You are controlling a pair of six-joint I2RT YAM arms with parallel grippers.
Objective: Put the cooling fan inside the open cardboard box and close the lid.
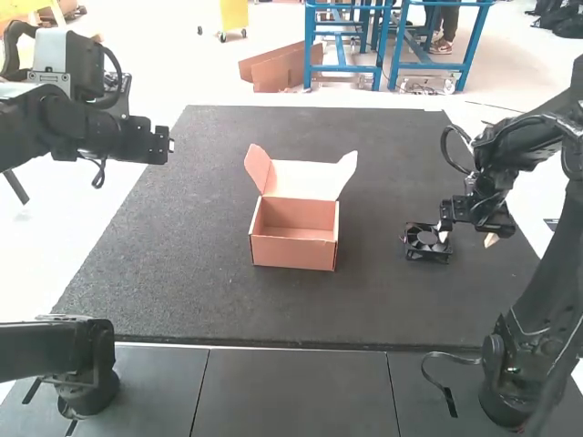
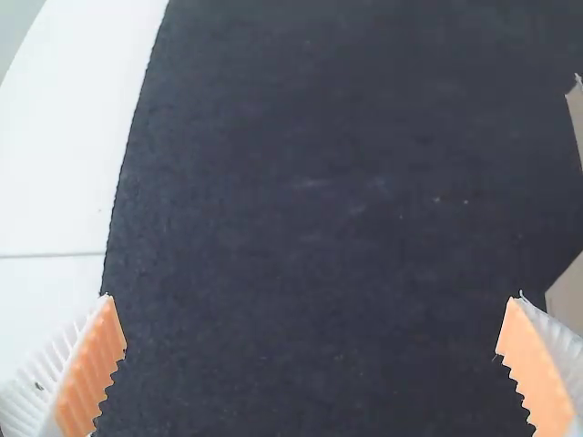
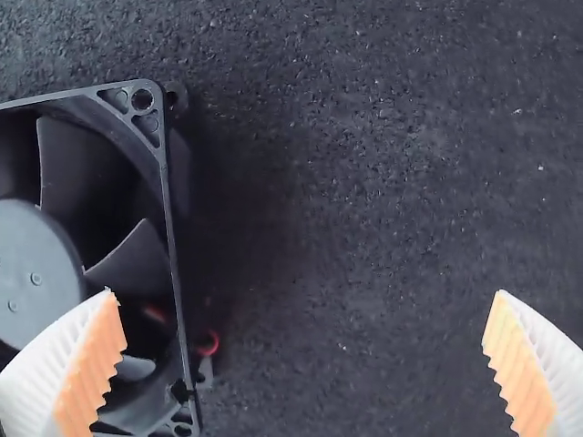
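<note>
From above, the cooling fan [image 1: 428,243] is lying on the black mat [image 1: 182,255], right of the open cardboard box [image 1: 294,232]. The right wrist view is adding its blades [image 3: 127,264] and a red wire [image 3: 208,344]. The right pincer [image 3: 301,364] is gaping wide, one finger [image 3: 86,364] over the fan, gripping nothing. The left pincer [image 2: 314,373] is hanging wide open and empty over the mat's left side. One fan, one box, two pincers.

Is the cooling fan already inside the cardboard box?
No, the cooling fan lies on the black mat beside the open cardboard box.
</note>
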